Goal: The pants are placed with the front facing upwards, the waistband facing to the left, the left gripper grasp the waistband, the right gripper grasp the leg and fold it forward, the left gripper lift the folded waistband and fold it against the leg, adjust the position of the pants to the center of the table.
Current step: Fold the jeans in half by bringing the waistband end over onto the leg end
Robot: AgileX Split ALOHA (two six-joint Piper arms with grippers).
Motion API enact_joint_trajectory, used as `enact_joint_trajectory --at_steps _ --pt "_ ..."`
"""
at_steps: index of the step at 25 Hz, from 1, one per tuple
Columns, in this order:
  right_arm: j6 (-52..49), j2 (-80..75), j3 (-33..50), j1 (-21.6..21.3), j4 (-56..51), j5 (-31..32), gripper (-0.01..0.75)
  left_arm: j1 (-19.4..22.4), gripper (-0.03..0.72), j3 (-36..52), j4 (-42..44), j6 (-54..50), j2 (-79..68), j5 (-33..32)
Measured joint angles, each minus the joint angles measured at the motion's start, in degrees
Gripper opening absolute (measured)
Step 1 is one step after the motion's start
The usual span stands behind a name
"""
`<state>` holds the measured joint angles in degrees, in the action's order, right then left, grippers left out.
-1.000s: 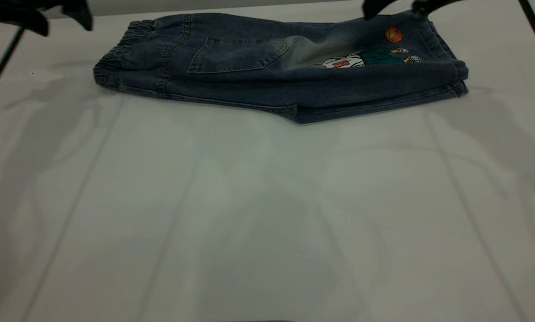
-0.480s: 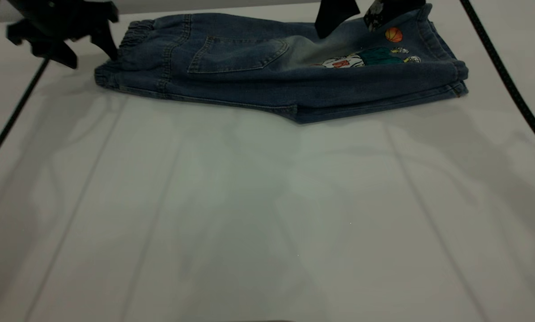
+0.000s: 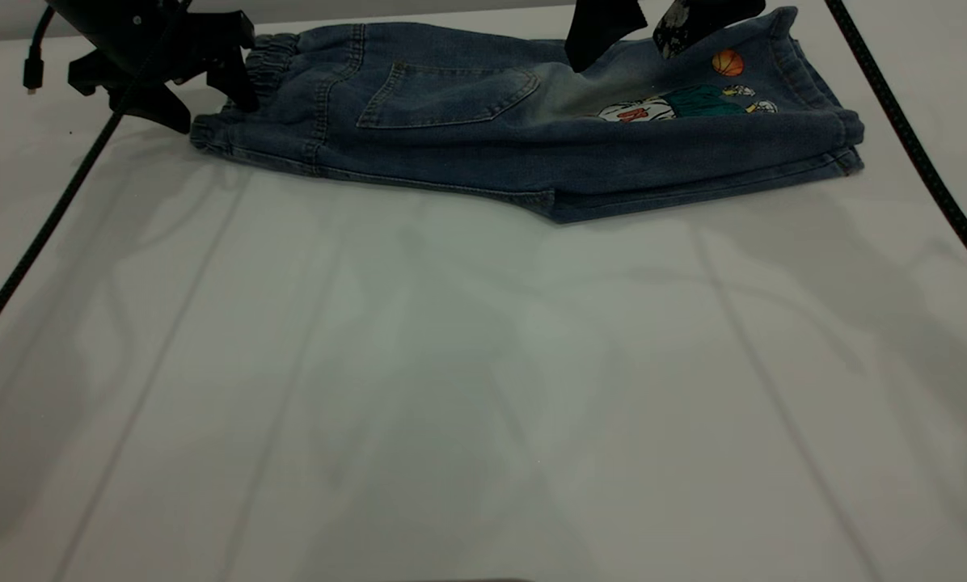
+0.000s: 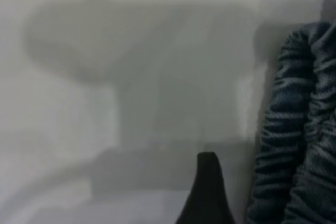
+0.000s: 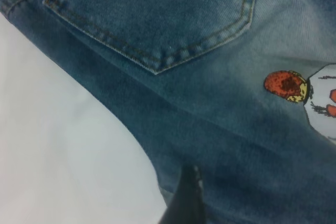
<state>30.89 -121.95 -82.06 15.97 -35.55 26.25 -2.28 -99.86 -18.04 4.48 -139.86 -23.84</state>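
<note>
**Folded pants at the far edge of the tabletop**

The pale tabletop (image 3: 467,388) is crossed by soft shadows. The pants (image 3: 532,137) lie folded lengthwise at its far side, back pocket up, waistband (image 3: 245,89) to the left. The left gripper (image 3: 209,101) stands spread open, one finger against the waistband, holding nothing. The right gripper (image 3: 625,44) hangs open over the leg by the basketball print (image 3: 726,62), empty.

- From my feed I see the table (image 3: 483,388) — a plain white to pale grey top filling nearly the whole exterior view.
- Soft grey shadows and faint straight lines cross it.
- A darker grey strip runs behind its far edge.
</note>
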Motion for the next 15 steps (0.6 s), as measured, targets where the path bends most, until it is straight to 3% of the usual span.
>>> enact_joint_trajectory --at_steps 5,12,15 --pt "0.01 0.00 0.00 0.00 0.00 0.05 0.591 0.00 0.424 -0.50 -2.84 -0.01 -1.15 0.57" --pt "4.56 0.00 0.00 0.00 -2.95 -0.83 0.591 0.00 0.078 -0.53 -4.05 -0.01 -1.27 1.87" --pt "9.23 0.00 -0.07 0.18 -7.61 -2.54 0.591 0.00 0.047 -0.53 -4.05 0.36 -0.97 1.87"
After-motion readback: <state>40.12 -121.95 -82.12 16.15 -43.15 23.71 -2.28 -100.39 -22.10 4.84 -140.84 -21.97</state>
